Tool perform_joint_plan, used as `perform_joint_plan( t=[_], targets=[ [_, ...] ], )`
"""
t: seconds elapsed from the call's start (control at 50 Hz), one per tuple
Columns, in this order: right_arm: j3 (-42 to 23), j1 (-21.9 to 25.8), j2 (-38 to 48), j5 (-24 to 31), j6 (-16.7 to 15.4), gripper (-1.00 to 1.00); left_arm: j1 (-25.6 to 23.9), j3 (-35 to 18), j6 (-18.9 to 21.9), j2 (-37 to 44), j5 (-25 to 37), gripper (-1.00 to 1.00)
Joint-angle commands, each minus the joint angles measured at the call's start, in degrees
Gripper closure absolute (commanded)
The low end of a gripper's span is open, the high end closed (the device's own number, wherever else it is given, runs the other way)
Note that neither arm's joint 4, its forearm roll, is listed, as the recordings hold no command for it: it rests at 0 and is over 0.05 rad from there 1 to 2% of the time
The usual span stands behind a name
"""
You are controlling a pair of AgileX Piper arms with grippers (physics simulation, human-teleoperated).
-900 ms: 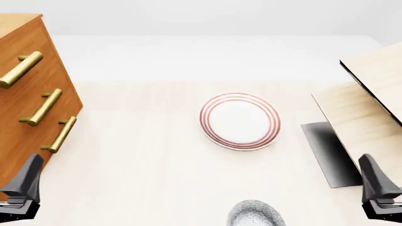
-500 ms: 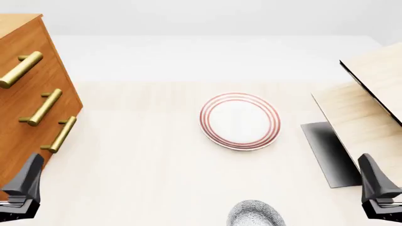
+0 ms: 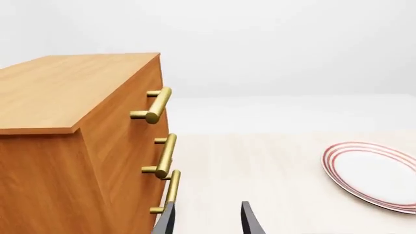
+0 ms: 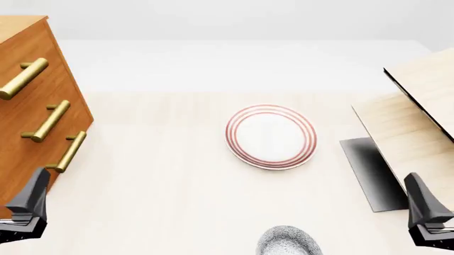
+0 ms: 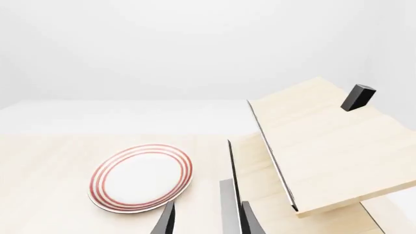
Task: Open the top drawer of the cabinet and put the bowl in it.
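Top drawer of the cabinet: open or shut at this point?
Shut. The top drawer front sits flush with the two drawers below on the cabinet, and the left gripper is clear of its handle.

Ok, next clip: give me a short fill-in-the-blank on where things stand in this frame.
1. The cabinet has ___ brass handles.
2. The top drawer is ___.
3. The plate has ___ rings round its rim.
4. The bowl sits at the table's ___ edge, nearer the arms than the plate.

Missing words: three; shut; red; near

Pale wood table, plain white backdrop, pale light-wood structure at right.
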Motion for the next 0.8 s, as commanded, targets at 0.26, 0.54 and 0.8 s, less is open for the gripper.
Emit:
perform_joint_plan(
  t=[0.26, 0.54, 0.8],
  targets=[
    [0.01, -0.01, -0.08, 0.00, -0.03, -1.00, 0.32, -10.39, 14.58, 13.88, -0.12, -1.00],
    [0.01, -0.02, -0.08, 0.00, -0.02, -1.00, 3.56, -14.58, 29.49, 19.81, 1.42, -1.00],
    [0.01, -0.01, -0.05, -0.01, -0.03, -1.00, 3.61, -17.63, 39.29, 23.59, 1.19, -1.00]
  ],
)
